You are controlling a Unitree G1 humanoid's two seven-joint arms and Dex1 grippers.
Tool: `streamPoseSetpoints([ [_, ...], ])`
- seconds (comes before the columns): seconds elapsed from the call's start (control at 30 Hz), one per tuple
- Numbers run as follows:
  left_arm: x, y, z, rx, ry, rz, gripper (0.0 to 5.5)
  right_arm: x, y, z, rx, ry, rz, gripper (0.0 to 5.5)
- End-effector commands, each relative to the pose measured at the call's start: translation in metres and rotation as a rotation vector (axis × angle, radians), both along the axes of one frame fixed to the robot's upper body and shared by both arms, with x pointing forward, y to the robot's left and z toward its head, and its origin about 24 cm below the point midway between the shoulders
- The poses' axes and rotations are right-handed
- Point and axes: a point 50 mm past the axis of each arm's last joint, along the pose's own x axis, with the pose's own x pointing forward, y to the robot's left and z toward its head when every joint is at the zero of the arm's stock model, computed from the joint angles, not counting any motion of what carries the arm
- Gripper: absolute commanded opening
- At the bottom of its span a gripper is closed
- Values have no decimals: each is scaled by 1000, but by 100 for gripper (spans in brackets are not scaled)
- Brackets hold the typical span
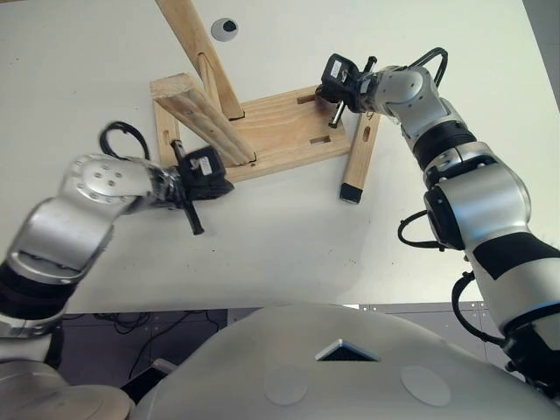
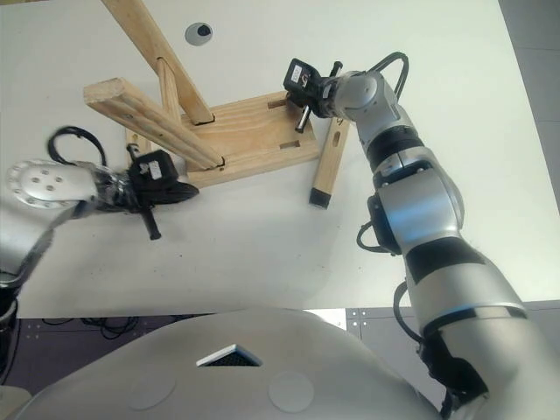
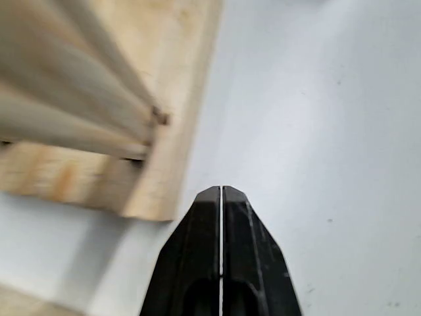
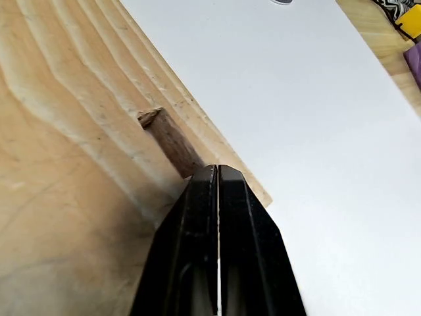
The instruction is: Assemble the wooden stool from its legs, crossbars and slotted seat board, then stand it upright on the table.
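Right gripper (image 1: pixel 332 121) pressed together, empty, over seat board (image 1: pixel 280 136) at its 3 o'clock slots; left gripper (image 1: pixel 197 226) same, off its 8 o'clock corner. Loose leg (image 1: pixel 359 162) flat on table (image 1: pixel 262 262), 5 o'clock from right gripper, long axis 12-to-6, nearer right arm.

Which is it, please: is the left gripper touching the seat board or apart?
Apart. In the left wrist view, a strip of table shows between the shut left gripper and the seat board.
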Motion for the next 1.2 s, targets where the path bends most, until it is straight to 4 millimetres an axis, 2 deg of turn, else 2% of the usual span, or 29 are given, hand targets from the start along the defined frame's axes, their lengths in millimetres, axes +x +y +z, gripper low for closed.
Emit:
streamPoseSetpoints([
  [0.03, 12, 11, -17, 111, -23, 95, 0, -4, -6, -5, -54, 115, 33, 4],
  [0.2, 28, 14, -23, 130, -67, 173, 0, -9, -25, -6, -146, 204, 109, 4],
  [0.33, 40, 15, -25, 104, -104, 250, 0, -24, -34, -12, -173, 348, 263, 4],
  [0.43, 46, 16, -27, 98, -121, 289, 0, -35, -25, -9, -113, 401, 381, 4],
  [0.57, 53, 15, -30, 79, -137, 328, 0, -49, -4, 3, -36, 371, 470, 4],
  [0.6, 54, 16, -30, 78, -140, 336, 0, -47, -3, 8, -22, 315, 451, 4],
  [0.7, 55, 19, -28, 73, -150, 353, 0, -16, -12, 44, 72, 50, 204, 4],
  [0.8, 57, 24, -27, 75, -161, 379, 0, 1, -28, 70, 163, -42, 36, 4],
  [0.9, 57, 27, -26, 72, -165, 398, 0, 12, -42, 80, 210, -73, -74, 4],
  [0.97, 55, 27, -24, 61, -159, 397, 0, 16, -45, 72, 179, -82, -116, 4],
  [1.1, 58, 22, -22, 45, -161, 387, 0, 9, -45, 26, 12, -15, -163, 4],
  [1.2, 60, 19, -26, 45, -156, 399, 0, 2, -39, 7, -24, 52, -135, 4],
])
